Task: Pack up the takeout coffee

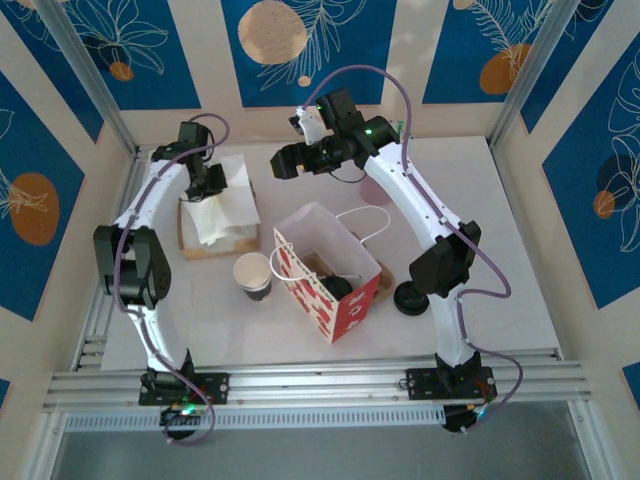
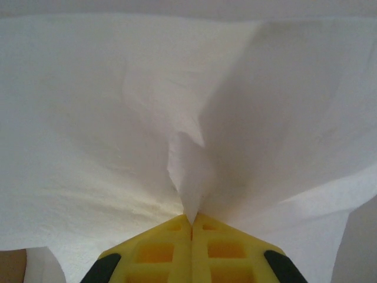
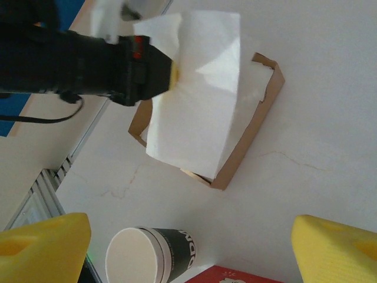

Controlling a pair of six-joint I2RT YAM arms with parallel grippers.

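My left gripper (image 2: pixel 191 219) is clamped on a napkin (image 2: pixel 118 118) above its cardboard box (image 3: pixel 268 100); my right gripper (image 3: pixel 191 236) gapes wide. The coffee cup (image 1: pixel 252 275) stands left of centre in the top view, beside the red bag (image 1: pixel 330 305). I reckon the napkin goes back into its box next.

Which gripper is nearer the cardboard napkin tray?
Left. The left gripper is shut on a napkin directly above the tray; the right gripper hangs open, apart, off to its right.

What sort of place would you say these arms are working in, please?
Probably a lab test cell staged as a takeout packing station: an aluminium frame and printed blue wall panels enclose a white table holding a paper cup, a gift bag and napkins.
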